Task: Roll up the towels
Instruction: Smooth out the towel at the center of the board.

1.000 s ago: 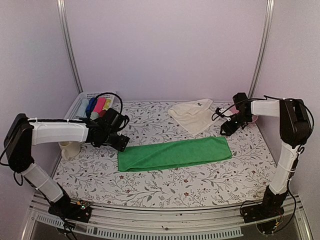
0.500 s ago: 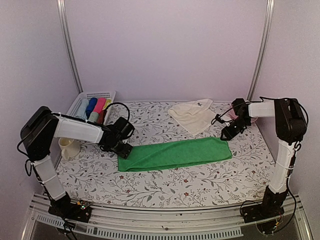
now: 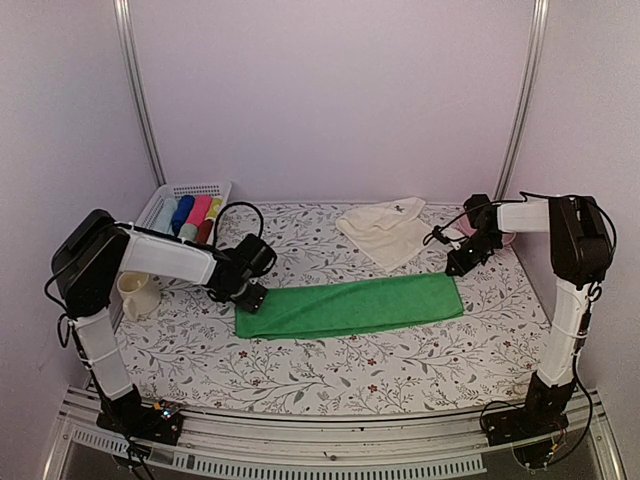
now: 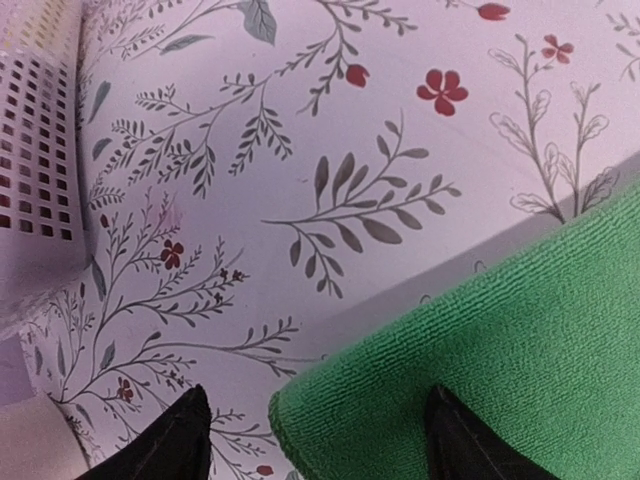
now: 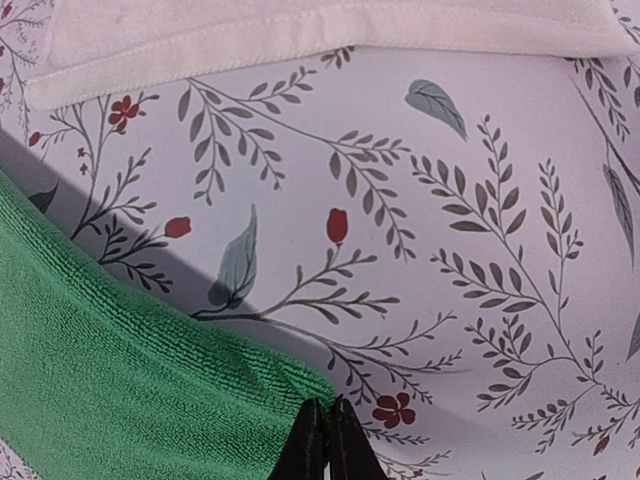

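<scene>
**A:** Where is the green towel?

**B:** The green towel (image 3: pixel 348 307) lies flat in the middle of the table (image 3: pixel 330 375), a long strip running left to right. It is not rolled.

**A:** And the other one?

**B:** The cream towel (image 3: pixel 383 230) lies loose and rumpled towards the far edge, just beyond the strip's right half and apart from it. A small dark mark shows near its far corner.

**A:** What is at the strip's ends?

**B:** There is an arm at each end. The left gripper (image 4: pixel 320 440) is low over the left end with its jaws spread wide. One finger is over the floral cloth, the other over the green pile, and the towel's corner sits between them, ungripped.

**A:** And on the right?

**B:** The right gripper (image 5: pixel 322 440) is down at the far right corner of the strip. Its two fingers are pressed together with no gap, and their tips meet right at the green edge. I cannot tell whether any cloth is caught between them.

**A:** Anything further out?

**B:** A white basket (image 3: pixel 160 205) sits at the far left corner, holding coloured rolls (image 3: pixel 195 215). A pale cup (image 3: pixel 137 295) stands by the left edge, near the left arm.
</scene>
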